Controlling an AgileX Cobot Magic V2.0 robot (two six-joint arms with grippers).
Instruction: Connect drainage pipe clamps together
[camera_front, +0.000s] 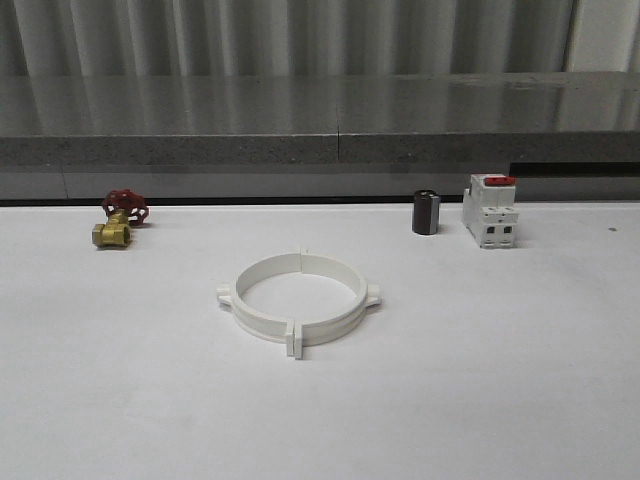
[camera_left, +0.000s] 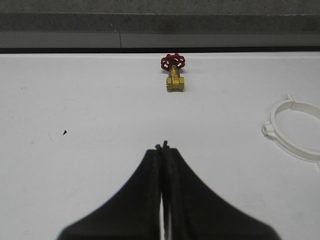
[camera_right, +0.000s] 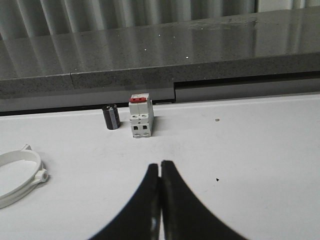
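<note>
The two clamp halves (camera_front: 300, 298) lay joined as a ring mid-table, seemingly flush at both seams. The valve (camera_front: 120, 220) sat toward ten o'clock, the breaker (camera_front: 490, 210) toward two. Both the left gripper (camera_left: 163, 146) and the right gripper (camera_right: 160, 163) were closed, empty.

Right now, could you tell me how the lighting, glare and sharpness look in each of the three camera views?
Front view: even, soft light; the drainage pipe clamps cast only a faint shadow on the white table, and the picture is a little soft. Left wrist view: the shut left gripper is a dark silhouette. Right wrist view: streaky reflections on the grey ledge; the right gripper is equally dark.
</note>
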